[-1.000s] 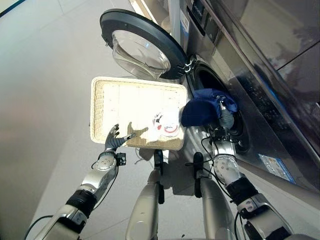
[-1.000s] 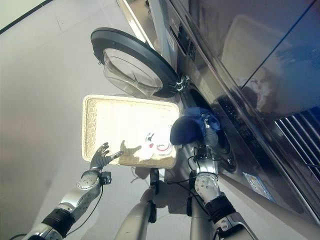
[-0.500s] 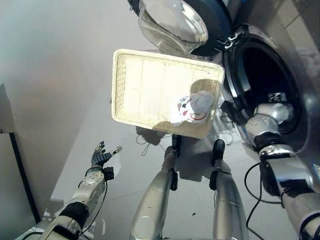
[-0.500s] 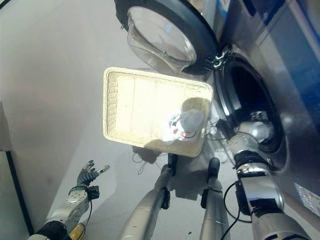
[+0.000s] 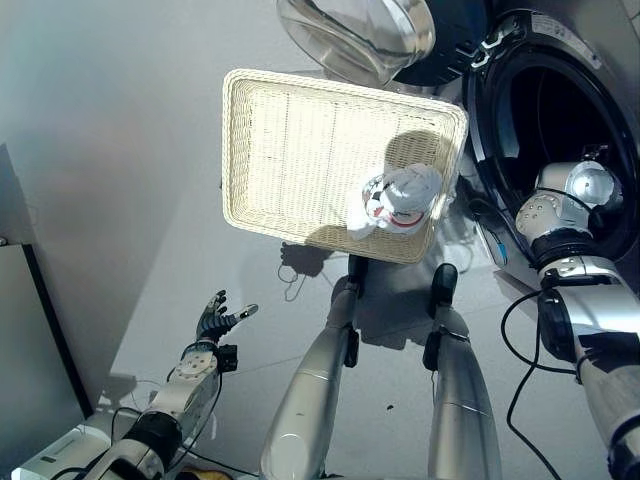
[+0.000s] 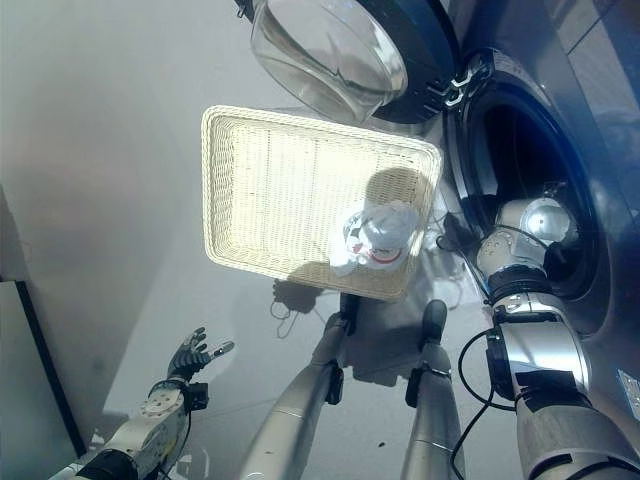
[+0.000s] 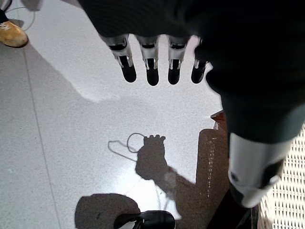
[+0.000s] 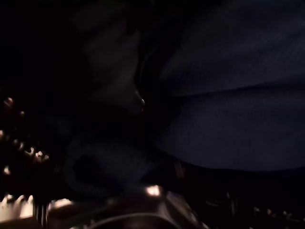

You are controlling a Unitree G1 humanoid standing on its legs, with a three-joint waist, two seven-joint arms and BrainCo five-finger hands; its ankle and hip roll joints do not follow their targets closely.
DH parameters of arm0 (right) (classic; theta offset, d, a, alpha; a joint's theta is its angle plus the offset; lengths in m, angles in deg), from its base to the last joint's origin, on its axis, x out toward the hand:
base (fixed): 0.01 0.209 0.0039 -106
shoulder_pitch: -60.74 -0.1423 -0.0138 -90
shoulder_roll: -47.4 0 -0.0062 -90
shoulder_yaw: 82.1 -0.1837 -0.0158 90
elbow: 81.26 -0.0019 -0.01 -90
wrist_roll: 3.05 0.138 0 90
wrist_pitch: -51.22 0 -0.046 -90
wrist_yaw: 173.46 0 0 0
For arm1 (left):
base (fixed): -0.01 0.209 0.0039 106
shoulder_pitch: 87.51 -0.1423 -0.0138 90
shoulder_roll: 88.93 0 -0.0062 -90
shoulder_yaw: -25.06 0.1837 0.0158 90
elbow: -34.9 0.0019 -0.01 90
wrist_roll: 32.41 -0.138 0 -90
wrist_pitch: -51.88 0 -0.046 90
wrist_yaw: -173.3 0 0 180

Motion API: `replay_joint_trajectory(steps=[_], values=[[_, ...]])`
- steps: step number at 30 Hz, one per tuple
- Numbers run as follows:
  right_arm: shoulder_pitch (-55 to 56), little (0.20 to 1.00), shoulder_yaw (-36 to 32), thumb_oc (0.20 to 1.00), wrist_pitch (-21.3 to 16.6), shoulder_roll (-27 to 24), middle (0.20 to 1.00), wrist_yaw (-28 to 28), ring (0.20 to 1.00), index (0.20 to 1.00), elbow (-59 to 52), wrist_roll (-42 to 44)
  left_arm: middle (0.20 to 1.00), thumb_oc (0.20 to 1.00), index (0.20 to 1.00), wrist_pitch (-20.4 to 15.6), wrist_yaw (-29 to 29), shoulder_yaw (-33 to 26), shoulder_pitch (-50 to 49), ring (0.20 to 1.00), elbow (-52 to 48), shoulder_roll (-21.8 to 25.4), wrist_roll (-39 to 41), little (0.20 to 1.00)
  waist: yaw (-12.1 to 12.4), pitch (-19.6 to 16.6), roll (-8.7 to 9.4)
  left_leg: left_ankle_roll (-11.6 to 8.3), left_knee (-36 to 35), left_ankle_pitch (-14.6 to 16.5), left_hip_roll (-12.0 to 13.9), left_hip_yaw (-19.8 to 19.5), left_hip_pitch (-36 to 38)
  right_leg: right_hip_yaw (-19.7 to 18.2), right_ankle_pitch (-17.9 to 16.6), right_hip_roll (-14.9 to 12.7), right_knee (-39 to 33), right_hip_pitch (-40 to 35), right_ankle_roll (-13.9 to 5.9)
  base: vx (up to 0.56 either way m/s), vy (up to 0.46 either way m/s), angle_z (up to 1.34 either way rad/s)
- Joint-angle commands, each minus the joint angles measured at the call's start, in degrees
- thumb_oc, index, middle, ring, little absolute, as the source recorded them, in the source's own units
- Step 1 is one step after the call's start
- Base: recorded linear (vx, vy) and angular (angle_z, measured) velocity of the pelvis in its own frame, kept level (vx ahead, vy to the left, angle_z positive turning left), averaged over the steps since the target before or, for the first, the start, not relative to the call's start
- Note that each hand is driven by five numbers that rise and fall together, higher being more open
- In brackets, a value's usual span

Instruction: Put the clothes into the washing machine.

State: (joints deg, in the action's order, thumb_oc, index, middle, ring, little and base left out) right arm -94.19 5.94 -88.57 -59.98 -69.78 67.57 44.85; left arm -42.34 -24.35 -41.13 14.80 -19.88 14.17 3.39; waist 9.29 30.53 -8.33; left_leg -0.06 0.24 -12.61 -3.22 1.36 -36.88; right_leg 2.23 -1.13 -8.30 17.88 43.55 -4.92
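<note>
The right arm reaches into the washing machine (image 5: 560, 120) drum at 3 o'clock; its hand is hidden in the dark inside, so whether it is spread or clenched cannot be told. The right wrist view shows dark blue cloth (image 8: 238, 95) close ahead. Left hand (image 5: 215, 322), at 7 o'clock, hangs with fingers (image 7: 151, 67) straight and spread over bare floor (image 5: 120, 150). The wicker basket (image 5: 290, 140), at 12 o'clock, holds a white garment (image 5: 400, 195) against its right rim, just beside the drum opening. The open door (image 6: 340, 50) stands just beyond the basket's far edge.
</note>
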Motion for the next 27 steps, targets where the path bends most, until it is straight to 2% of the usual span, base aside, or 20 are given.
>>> replay_joint_trajectory(steps=[1, 3, 4, 5, 6, 7, 8, 9, 10, 11, 12, 13, 15, 17, 22, 26, 27], values=[[0.41, 0.200, -3.49, 0.200, -22.29, -26.09, 0.200, -4.12, 0.200, 0.200, -4.33, 2.45, 1.000, 1.000, 1.000, 0.83, 0.98, -1.09, -3.98, 1.000, 1.26, -0.37, 1.20, 1.000, -4.84, -0.74, -2.22, -2.39, 9.99, 5.77, -1.08, -2.25, -3.29, 6.29, -1.67, 4.54, -1.28, -1.23, 2.02, 0.03, -0.021, 0.01], [0.92, 0.200, -3.38, 0.200, -21.39, -24.15, 0.200, 6.11, 0.200, 0.200, -8.23, 10.98, 1.000, 1.000, 1.000, 1.05, 1.44, -0.65, -3.99, 1.000, 1.13, -0.44, 1.46, 1.000, -4.69, -0.74, -2.54, -2.52, 9.98, 5.60, -0.93, -2.29, -3.70, 6.36, -1.59, 4.48, -1.19, -0.78, 2.07, 0.01, 0.002, 0.03], [1.93, 0.514, -3.88, 0.514, -18.71, -23.16, 0.514, 15.19, 0.514, 0.514, -9.54, 20.08, 1.000, 1.000, 1.000, 1.08, 1.84, -0.78, -4.16, 1.000, 1.15, -0.51, 1.35, 1.000, -4.76, -0.74, -2.65, -2.59, 10.01, 5.49, -0.91, -2.20, -3.99, 6.33, -1.63, 4.51, -1.12, -0.44, 2.10, 0.04, 0.001, 0.08], [2.97, 0.777, -4.50, 0.777, -11.40, -21.62, 0.777, 29.88, 0.777, 0.777, -10.50, 31.80, 1.000, 1.000, 1.000, 1.15, 2.09, -0.53, -4.45, 1.000, 1.04, -0.73, 1.29, 1.000, -4.79, -0.74, -2.88, -2.59, 10.11, 6.05, -0.94, -2.17, -3.80, 6.15, -0.79, 4.60, -0.63, -0.37, 2.10, 0.03, -0.022, 0.11], [4.64, 1.000, -5.40, 1.000, -0.91, -21.13, 1.000, 47.72, 1.000, 1.000, -7.94, 46.51, 1.000, 1.000, 1.000, 1.49, 2.26, -0.51, -4.31, 1.000, 0.79, -0.58, 1.30, 1.000, -4.78, -0.74, -2.78, -2.56, 10.18, 6.00, -1.01, -2.27, -4.13, 6.16, -0.82, 4.51, -0.47, 0.03, 2.09, 0.01, -0.017, 0.14], [5.37, 1.000, -4.77, 1.000, 7.06, -19.88, 1.000, 53.63, 1.000, 1.000, -7.41, 50.50, 1.000, 1.000, 1.000, 1.91, 2.30, -0.56, -3.78, 1.000, 0.47, -0.38, 1.39, 1.000, -4.64, -0.74, -2.88, -2.51, 10.03, 5.24, -1.03, -2.21, -4.86, 6.27, -1.65, 4.58, -0.78, 0.73, 2.17, -0.01, -0.033, 0.15], [6.25, 1.000, -3.77, 1.000, 14.53, -18.28, 1.000, 56.05, 1.000, 1.000, -7.12, 49.76, 1.000, 1.000, 1.000, 2.07, 2.26, -0.50, -3.74, 1.000, 0.23, -0.39, 1.28, 1.000, -4.59, -0.74, -2.95, -2.45, 10.05, 5.76, -1.16, -2.21, -4.67, 5.96, -0.99, 4.79, -0.54, 0.67, 2.12, -0.04, -0.026, 0.13], [6.52, 1.000, -2.56, 1.000, 20.18, -16.76, 1.000, 55.98, 1.000, 1.000, -7.67, 47.20, 1.000, 1.000, 1.000, 2.11, 2.31, -0.68, -3.47, 1.000, -0.01, -0.37, 1.25, 1.000, -4.40, -0.74, -3.05, -2.37, 9.82, 4.92, -1.13, -2.13, -5.47, 6.06, -1.78, 4.91, -0.90, 1.37, 2.25, 0.01, -0.028, 0.09], [7.52, 1.000, -1.19, 1.000, 28.97, -14.93, 1.000, 56.95, 1.000, 1.000, -8.31, 45.18, 1.000, 1.000, 1.000, 1.84, 2.75, -1.08, -3.54, 1.000, 0.16, -0.50, 1.21, 1.000, -4.34, -0.74, -3.12, -2.43, 9.94, 5.46, -0.99, -2.10, -5.55, 5.85, -0.99, 4.99, -0.38, 1.61, 2.21, -0.04, -0.020, 0.05], [7.84, 1.000, -0.78, 1.000, 32.65, -14.40, 1.000, 58.18, 1.000, 1.000, -8.07, 43.66, 1.000, 1.000, 1.000, 1.53, 2.91, -1.28, -3.30, 1.000, 0.25, -0.44, 1.28, 1.000, -4.30, -0.74, -3.10, -2.41, 9.81, 4.76, -0.87, -2.08, -6.36, 5.90, -1.66, 5.06, -0.56, 2.32, 2.29, 0.00, 0.000, 0.00], [8.48, 1.000, -0.45, 1.000, 34.44, -14.16, 1.000, 58.63, 1.000, 1.000, -7.85, 42.80, 1.000, 1.000, 1.000, 1.34, 3.01, -1.16, -3.48, 1.000, 0.39, -0.39, 1.52, 1.000, -4.37, -0.74, -3.02, -2.46, 9.94, 5.38, -0.86, -2.04, -5.96, 5.82, -0.85, 5.04, -0.09, 2.05, 2.25, 0.00, 0.000, 0.00], [9.62, 1.000, 0.33, 1.000, 38.40, -13.71, 1.000, 61.16, 1.000, 1.000, -7.49, 43.03, 1.000, 1.000, 1.000, 1.01, 3.34, -1.36, -3.36, 1.000, 0.53, -0.34, 1.60, 1.000, -4.42, -0.74, -2.92, -2.50, 9.90, 5.31, -0.71, -1.91, -6.20, 5.80, -0.73, 5.13, 0.10, 2.32, 2.34, 0.00, -0.020, -0.03], [12.46, 1.000, 0.32, 1.000, 39.36, -12.23, 1.000, 66.54, 1.000, 1.000, -6.45, 43.17, 1.000, 1.000, 1.000, 0.17, 3.20, -1.20, -3.26, 1.000, 0.53, -0.59, 1.59, 1.000, -4.60, -0.74, -2.83, -2.48, 10.12, 5.21, -0.60, -1.81, -6.83, 5.80, -0.57, 5.25, 0.66, 3.01, 2.36, -0.02, -0.021, -0.05], [13.17, 1.000, -0.23, 1.000, 38.16, -11.10, 1.000, 69.21, 1.000, 1.000, -5.25, 44.23, 1.000, 1.000, 1.000, -0.98, 2.57, -0.67, -3.01, 1.000, 0.29, -0.93, 1.65, 1.000, -4.60, -0.74, -2.94, -2.51, 9.93, 5.19, -0.53, -1.62, -6.85, 5.80, -0.40, 5.30, 0.78, 3.11, 2.35, -0.01, 0.003, -0.07], [10.55, 1.000, -1.86, 1.000, 30.08, -9.14, 1.000, 73.48, 1.000, 1.000, -4.18, 48.10, 1.000, 1.000, 1.000, -4.71, -0.71, 0.65, -2.16, 1.000, -1.84, -1.93, 2.16, 1.000, -4.28, -0.74, -3.74, -2.42, 9.28, 4.74, -0.73, -1.60, -7.05, 5.66, -0.97, 5.45, 0.53, 3.55, 2.17, -0.04, 0.023, -0.01], [11.11, 1.000, -2.99, 1.000, 26.55, -7.66, 1.000, 74.98, 1.000, 1.000, -6.41, 49.52, 1.000, 1.000, 1.000, -7.37, -3.19, 0.73, -2.33, 1.000, -3.42, -2.35, 2.37, 1.000, -4.47, -0.74, -3.87, -2.36, 9.17, 5.38, -0.95, -1.55, -6.32, 5.41, -0.60, 5.37, 0.33, 3.01, 2.00, -0.02, 0.044, 0.01], [11.19, 1.000, -3.38, 1.000, 25.46, -7.21, 1.000, 75.20, 1.000, 1.000, -7.28, 49.78, 1.000, 1.000, 1.000, -7.96, -3.66, 0.35, -2.17, 1.000, -3.88, -2.48, 2.39, 1.000, -4.48, -0.74, -3.89, -2.31, 9.08, 4.77, -0.92, -1.49, -6.78, 5.46, -1.43, 5.42, -0.11, 3.36, 2.07, -0.03, 0.056, -0.01]])
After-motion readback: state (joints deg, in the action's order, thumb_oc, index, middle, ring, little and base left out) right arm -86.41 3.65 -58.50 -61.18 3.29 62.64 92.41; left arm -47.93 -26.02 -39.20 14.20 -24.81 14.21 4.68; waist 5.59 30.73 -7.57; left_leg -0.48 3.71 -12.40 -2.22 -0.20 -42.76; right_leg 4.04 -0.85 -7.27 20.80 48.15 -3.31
